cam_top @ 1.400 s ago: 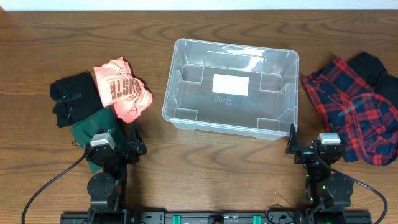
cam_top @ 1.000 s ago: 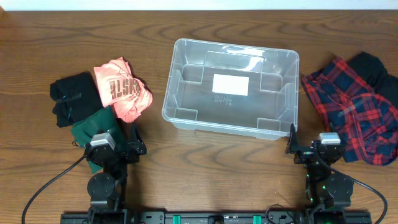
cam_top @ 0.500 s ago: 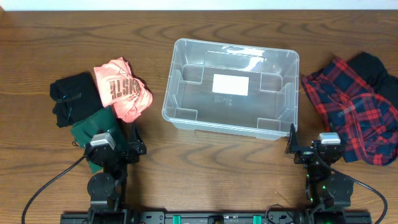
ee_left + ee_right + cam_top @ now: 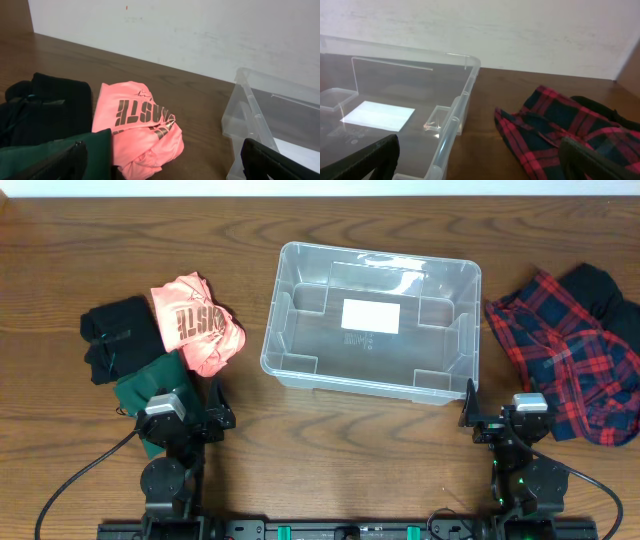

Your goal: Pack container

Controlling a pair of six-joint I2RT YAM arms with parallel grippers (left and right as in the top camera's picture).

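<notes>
The clear plastic container [image 4: 290, 300] stands empty in the middle of the table, a white label on its base; it also shows in the left wrist view [image 4: 250, 120] and in the right wrist view [image 4: 455, 112]. My left gripper [image 4: 214, 408] is open and empty near the front left, beside a dark green garment [image 4: 150, 380]. My right gripper [image 4: 478, 416] is open and empty near the container's front right corner.
Left of the container lie a pink printed shirt [image 4: 196, 322] and a black garment [image 4: 118, 335]. On the right lie a red plaid shirt [image 4: 560, 355] and a black garment [image 4: 600, 288]. A white wall stands behind the table.
</notes>
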